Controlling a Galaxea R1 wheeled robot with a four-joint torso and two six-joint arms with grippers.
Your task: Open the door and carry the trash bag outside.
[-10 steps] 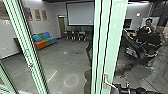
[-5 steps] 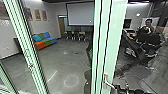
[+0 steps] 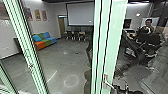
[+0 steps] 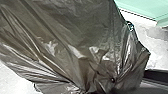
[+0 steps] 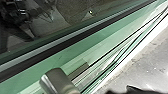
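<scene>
OK so my read is that I'm on the door-handle step, with my right claw (image 3: 117, 88) right by the free end of the lever handle (image 3: 106, 82) on the pale green door frame (image 3: 113, 42). Can't tell if the claw is open, closed or actually gripping the lever, so I wouldn't pull on faith. The trash bag (image 4: 82, 37) is up close at my left wrist, bunched into creases; can't tell what my left claw is doing with it either.

How I'd do it: get solid contact near the lever's free end for leverage, turn it gently about its pivot, then keep it turned while easing the door. Let the wrist follow the lever's arc, or it'll probably slip off. I'd keep the bag clear of the frame edge too, since thin plastic could snag and tear.

Compared with the frame from a second ago: my right arm shows lower and takes up less of the head view's bottom right corner. The frame and handle look unchanged, and so do the couch (image 3: 44, 40) and the projector screen (image 3: 80, 14), so no door progress I can see.
</scene>
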